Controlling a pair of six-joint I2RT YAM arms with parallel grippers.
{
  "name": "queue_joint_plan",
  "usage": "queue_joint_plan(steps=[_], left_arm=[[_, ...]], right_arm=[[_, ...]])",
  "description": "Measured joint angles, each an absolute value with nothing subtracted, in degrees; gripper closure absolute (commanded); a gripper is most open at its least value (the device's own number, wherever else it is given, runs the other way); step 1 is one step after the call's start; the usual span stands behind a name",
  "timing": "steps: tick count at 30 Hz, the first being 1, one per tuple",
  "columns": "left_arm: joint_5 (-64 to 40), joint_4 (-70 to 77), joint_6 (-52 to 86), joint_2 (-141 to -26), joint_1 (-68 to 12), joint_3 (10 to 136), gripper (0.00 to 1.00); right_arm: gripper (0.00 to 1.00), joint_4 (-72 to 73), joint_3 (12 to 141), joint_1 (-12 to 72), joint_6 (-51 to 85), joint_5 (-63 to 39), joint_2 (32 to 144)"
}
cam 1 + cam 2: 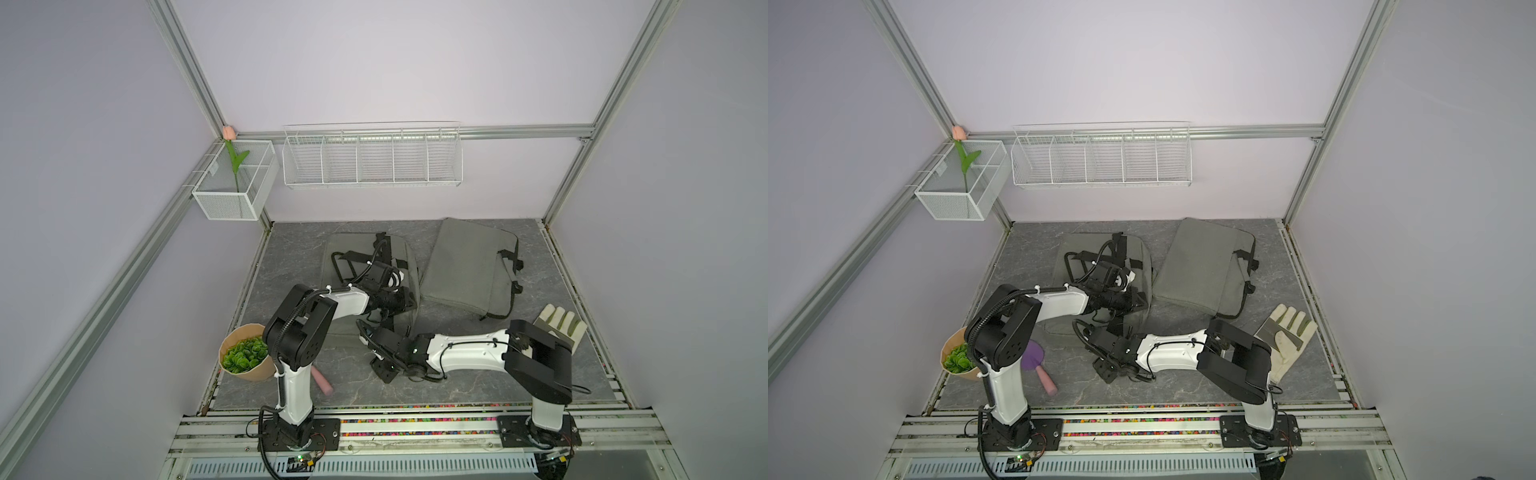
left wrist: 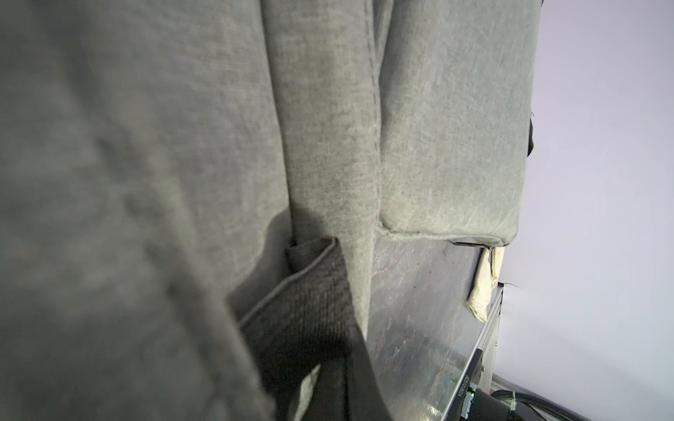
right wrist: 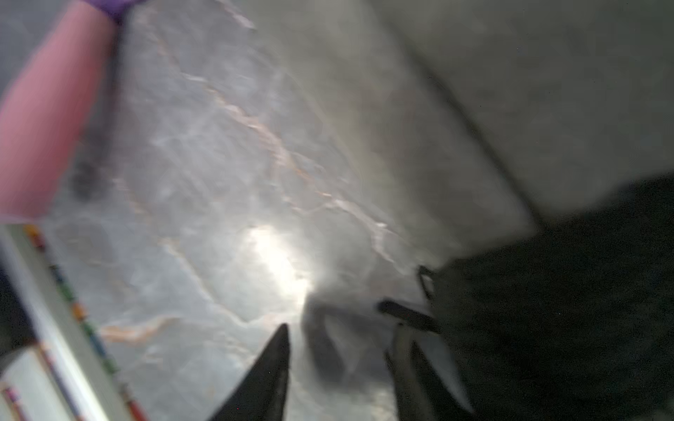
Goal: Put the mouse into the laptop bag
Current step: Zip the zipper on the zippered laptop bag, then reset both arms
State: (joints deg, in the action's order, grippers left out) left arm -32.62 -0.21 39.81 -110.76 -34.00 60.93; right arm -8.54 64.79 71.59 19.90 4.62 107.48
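Where both top views look down, the grey fabric laptop bag with black straps (image 1: pixel 405 251) lies on the grey marbled table (image 1: pixel 457 386), left claw (image 1: pixel 409 301) clamped closed at its edge. Left wrist: creased bag cloth. Right wrist, blurred: right claw (image 3: pixel 343 357) spread wide; mouse not discernible.

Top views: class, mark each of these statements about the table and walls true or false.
1. A pale glove lies near the right edge of the table. True.
2. The tulip lies flat on the table. False: it stands in the mesh basket.
3. A gray bag with a handle lies beside a strapped gray bag. True.
4. The green plant sits between the two bags. False: it sits at the table's left edge.
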Motion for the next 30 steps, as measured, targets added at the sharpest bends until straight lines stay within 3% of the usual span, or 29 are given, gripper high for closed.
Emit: queue_joint_plan(steps=[4, 9, 14, 15, 17, 18, 19, 24, 30], left_arm=[[-31.2, -3.6, 38.5, -108.9, -34.0, 61.4, 1.00], [-27.1, -14.8, 36.0, -101.6, -34.0, 64.8, 0.98], [-20.9, -24.4, 32.0, -89.9, -33.9, 75.8, 0.71], [-19.3, -25.5, 31.1, -87.6, -33.8, 77.8, 0.72], [-14.5, -26.8, 29.0, -82.3, -33.7, 80.8, 0.84], [-11.4, -27.0, 28.4, -79.6, -33.7, 81.2, 0.09], [-6.9, -26.4, 27.2, -76.3, -33.6, 80.5, 0.01], [11.0, -16.1, 20.3, -58.9, -32.5, 64.4, 0.00], [24.3, -2.5, 8.5, -51.7, -29.9, 41.3, 0.00]], right_arm=[[0.12, -8.6, 63.8, 73.7, 19.2, 3.4, 100.3], [0.12, -14.2, 62.0, 73.5, 18.0, 9.5, 83.6], [0.12, -21.6, 62.0, 72.4, 15.1, 20.4, 67.0], [0.12, -22.7, 62.0, 71.7, 14.3, 22.5, 64.8], [0.11, -24.9, 62.0, 69.6, 12.3, 27.8, 60.4], [0.11, -25.5, 61.9, 68.0, 11.2, 30.5, 58.7], [0.11, -25.5, 61.5, 65.7, 10.0, 33.2, 57.2], [0.11, -21.9, 53.6, 48.6, 2.7, 41.8, 52.6], [0.11, -16.2, 42.9, 34.2, -2.8, 37.5, 54.6]])
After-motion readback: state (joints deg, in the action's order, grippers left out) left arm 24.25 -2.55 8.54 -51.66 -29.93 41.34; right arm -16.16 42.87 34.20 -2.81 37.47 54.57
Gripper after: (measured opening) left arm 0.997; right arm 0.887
